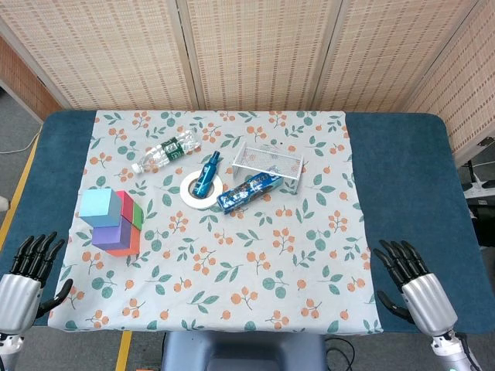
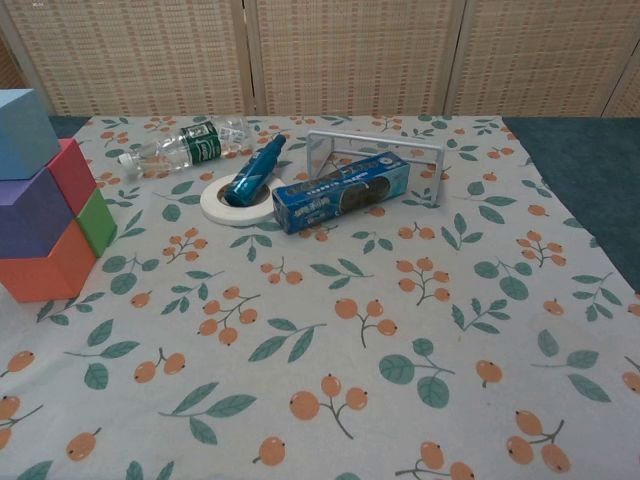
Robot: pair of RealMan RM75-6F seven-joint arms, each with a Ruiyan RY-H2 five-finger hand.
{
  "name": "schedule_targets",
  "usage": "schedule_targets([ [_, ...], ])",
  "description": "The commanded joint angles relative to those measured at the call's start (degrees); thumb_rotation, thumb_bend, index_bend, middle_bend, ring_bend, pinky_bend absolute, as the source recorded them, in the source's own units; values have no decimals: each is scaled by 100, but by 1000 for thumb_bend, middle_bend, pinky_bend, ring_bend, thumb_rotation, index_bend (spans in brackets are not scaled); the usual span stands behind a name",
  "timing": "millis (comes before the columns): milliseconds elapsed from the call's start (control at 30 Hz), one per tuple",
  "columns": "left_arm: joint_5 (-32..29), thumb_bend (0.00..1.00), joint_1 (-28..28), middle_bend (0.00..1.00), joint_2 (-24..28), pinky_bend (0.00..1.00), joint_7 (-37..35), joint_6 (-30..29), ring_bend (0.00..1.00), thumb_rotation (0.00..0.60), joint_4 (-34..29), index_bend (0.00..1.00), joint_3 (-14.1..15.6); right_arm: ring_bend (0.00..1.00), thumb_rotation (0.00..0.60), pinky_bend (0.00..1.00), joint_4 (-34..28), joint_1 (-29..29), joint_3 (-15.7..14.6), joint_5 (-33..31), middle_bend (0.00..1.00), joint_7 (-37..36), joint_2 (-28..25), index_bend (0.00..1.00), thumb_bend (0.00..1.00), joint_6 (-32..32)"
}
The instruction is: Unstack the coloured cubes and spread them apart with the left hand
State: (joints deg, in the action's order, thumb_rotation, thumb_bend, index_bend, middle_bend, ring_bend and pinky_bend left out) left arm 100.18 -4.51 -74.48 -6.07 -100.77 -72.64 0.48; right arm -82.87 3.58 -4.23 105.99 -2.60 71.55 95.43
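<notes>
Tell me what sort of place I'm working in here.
Probably an indoor lab or test room, not a home: a table under a floral cloth, woven folding screens behind it, and yellow floor tape alongside.

Colours on my table

I saw a white cloth [image 1: 255, 255] printed with orange berries and green leaves, laid over a dark blue table [image 1: 402, 170]. The stacked cubes were light blue [image 2: 22, 130], purple [image 2: 30, 215], orange [image 2: 45, 270], red [image 2: 75, 172] and green [image 2: 97, 220]. A clear bottle [image 1: 166, 151] wore a green label, a teal bottle [image 2: 255, 170] lay on a white tape ring [image 2: 225, 208], and a blue box [image 2: 340, 192] lay by a silvery wire basket [image 1: 269, 161]. My hands, left [image 1: 27, 274] and right [image 1: 410, 282], had black fingers and silver wrists.
</notes>
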Motion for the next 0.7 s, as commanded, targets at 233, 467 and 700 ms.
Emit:
schedule_targets([
  [233, -167, 351, -777, 0, 485, 55, -602, 977, 0, 600, -487, 0, -294, 0, 600, 0, 27, 17, 19, 34, 0, 181, 133, 0, 247, -35],
  [467, -949, 359, -1545, 0, 935, 57, 0, 2298, 0, 600, -1389, 0, -830, 0, 600, 0, 139, 33, -15, 30, 0, 507, 152, 0, 248, -191],
  [700, -1858, 351, -2140, 0, 1281, 56, 433, 3660, 0, 600, -1928, 0, -1038, 0, 600, 0, -135, 102, -97, -1, 0, 284, -162, 0, 247, -344],
])
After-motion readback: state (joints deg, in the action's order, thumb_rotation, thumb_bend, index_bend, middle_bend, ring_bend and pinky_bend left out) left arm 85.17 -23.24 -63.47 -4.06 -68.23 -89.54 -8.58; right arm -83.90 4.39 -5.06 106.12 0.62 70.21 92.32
